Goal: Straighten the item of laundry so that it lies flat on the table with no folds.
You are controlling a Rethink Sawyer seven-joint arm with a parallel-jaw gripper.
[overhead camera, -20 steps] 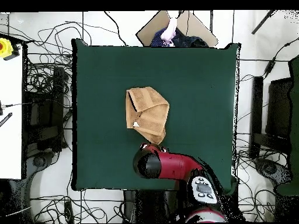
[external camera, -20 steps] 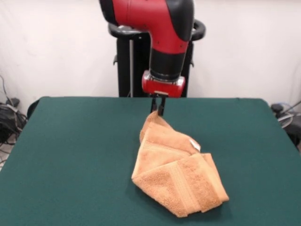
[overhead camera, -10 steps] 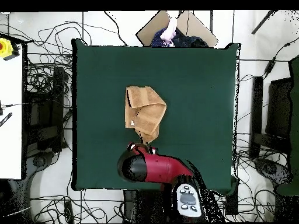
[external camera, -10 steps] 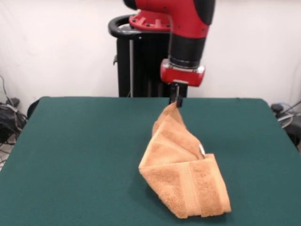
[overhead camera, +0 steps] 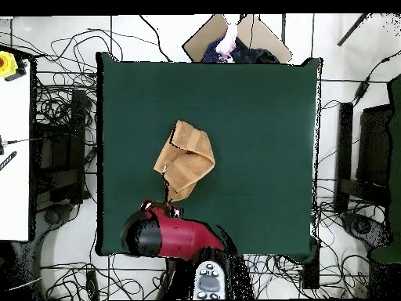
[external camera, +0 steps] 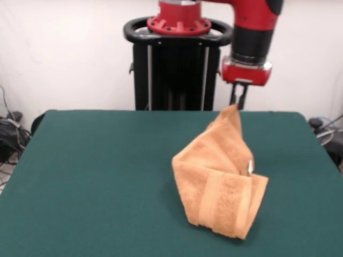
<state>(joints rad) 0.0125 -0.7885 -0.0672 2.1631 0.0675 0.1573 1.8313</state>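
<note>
The orange-tan towel [external camera: 222,176] is folded and bunched on the dark green table [external camera: 91,176]. One corner is pulled up and toward the robot's side; the rest hangs down to a heap resting on the table, with a band stripe and a small white label [external camera: 250,167] showing. My gripper [external camera: 239,100] is shut on that raised corner, above the table's far right part. In the overhead view the towel [overhead camera: 186,161] stretches from mid-table toward the arm [overhead camera: 168,235].
The robot's black pedestal [external camera: 177,69] stands behind the table's far edge. Cables lie on the floor all round the table [overhead camera: 235,102]. A cardboard piece and some bunched cloths [overhead camera: 229,39] show beyond the table's top edge in the overhead view.
My gripper has moved right and up in the front view with the towel's corner in it. The towel has been dragged along, stretched taller, and its heap shifted right.
</note>
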